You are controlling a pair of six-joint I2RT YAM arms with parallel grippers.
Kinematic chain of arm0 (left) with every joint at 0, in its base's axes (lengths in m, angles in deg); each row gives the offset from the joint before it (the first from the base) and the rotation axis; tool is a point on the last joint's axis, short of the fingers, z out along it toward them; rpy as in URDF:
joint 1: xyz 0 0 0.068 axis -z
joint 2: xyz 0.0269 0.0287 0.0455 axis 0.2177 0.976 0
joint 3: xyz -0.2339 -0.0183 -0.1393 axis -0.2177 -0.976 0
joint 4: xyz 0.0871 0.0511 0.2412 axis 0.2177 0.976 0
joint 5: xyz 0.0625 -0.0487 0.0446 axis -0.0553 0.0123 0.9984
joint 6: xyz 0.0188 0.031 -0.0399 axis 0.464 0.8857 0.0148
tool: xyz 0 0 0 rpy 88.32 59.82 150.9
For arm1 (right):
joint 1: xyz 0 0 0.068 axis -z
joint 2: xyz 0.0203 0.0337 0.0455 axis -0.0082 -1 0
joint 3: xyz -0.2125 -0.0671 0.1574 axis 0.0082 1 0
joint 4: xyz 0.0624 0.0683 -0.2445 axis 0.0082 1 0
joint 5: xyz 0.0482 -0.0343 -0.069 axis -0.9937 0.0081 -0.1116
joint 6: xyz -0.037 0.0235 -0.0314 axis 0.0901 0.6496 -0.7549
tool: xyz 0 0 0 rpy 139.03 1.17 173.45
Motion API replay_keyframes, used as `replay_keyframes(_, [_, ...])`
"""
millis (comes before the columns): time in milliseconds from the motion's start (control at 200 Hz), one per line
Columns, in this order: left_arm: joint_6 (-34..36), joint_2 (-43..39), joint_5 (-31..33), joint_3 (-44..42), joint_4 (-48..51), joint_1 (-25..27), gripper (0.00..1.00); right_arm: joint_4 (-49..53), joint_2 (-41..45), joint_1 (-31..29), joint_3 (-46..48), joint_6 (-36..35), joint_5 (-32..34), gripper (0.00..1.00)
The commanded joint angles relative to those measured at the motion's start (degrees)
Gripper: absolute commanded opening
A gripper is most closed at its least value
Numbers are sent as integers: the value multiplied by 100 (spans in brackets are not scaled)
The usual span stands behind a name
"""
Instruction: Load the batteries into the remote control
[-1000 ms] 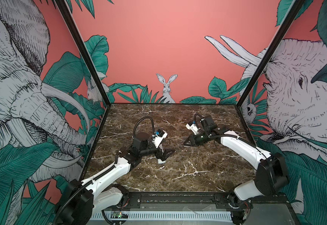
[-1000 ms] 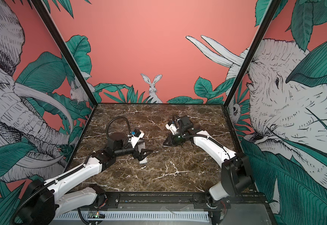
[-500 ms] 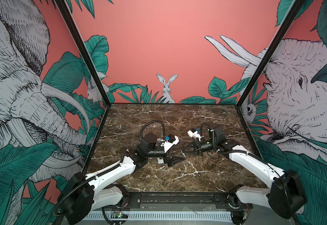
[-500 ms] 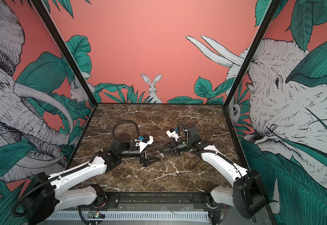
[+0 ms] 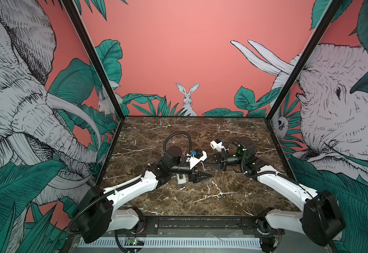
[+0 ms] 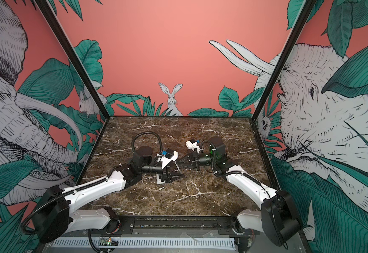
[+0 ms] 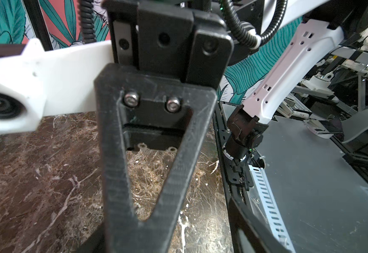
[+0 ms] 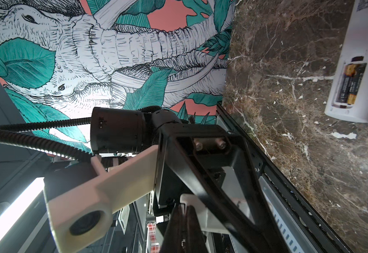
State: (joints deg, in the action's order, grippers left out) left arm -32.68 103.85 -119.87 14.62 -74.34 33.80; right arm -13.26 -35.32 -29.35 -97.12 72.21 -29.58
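The remote control (image 8: pixel 364 37) lies back up on the marble, its battery bay uncovered. The batteries (image 8: pixel 352 82), two dark cells with orange ends, sit side by side in that bay. In both top views only its white end (image 5: pixel 182 180) (image 6: pixel 160 180) shows from under my left gripper (image 5: pixel 209 175) (image 6: pixel 183 175), which hovers over it pointing right. In the left wrist view one of its fingers (image 7: pixel 251 225) stands well away from the other, so it is open. My right gripper (image 5: pixel 205 163) (image 6: pixel 177 162) (image 8: pixel 184 230) is shut, pointing left, tip close to the left gripper.
The brown marble table (image 5: pixel 200 201) is boxed in by painted walls on three sides, with a black rail (image 5: pixel 200 223) along the front. A thin white sliver (image 5: pixel 203 167) shows by the right gripper's tip; I cannot tell what it is.
My left gripper has slid right over the remote and its jaws have narrowed. The right arm has swung forward and lower, bringing its shut gripper close to the left one.
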Motion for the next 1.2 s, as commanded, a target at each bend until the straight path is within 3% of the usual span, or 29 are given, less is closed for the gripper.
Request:
replay_keyframes(0, [82,-17,-80,117,-47,31,59,-519,120,-28,-44,323,-95,2])
replay_keyframes(230, [89,39,190,156,-35,36,33,-580,104,-10,27,310,-139,3])
replay_keyframes(485, [8,72,338,166,96,31,16,-889,-41,42,98,310,-165,6])
replay_keyframes(730, [-308,297,647,-21,305,22,12,-1104,-329,424,160,-107,-166,42])
replay_keyframes(830, [-647,714,628,69,546,27,12,268,-388,749,-2,-1630,36,51])
replay_keyframes(850, [-720,808,636,96,614,22,12,781,-392,813,-73,-2111,134,56])
replay_keyframes(885, [-888,971,669,131,690,27,11,1924,-404,917,-289,-3111,409,90])
replay_keyframes(905, [-948,1059,693,155,751,18,11,2641,-436,961,-431,-3695,714,99])
replay_keyframes(960, [-1127,1312,843,276,1010,22,12,4311,-561,1033,-832,-5161,1722,99])
replay_keyframes(1025, [-1136,1677,1180,630,1777,26,13,5366,-719,1050,-1109,-6035,2961,99])
replay_keyframes(1120, [-1099,2293,1740,1332,2974,27,13,5567,-709,1052,-994,-6177,4344,99])
replay_keyframes(1195, [-1003,2820,2216,2045,4016,22,13,5381,-525,1055,-771,-6077,4870,99])
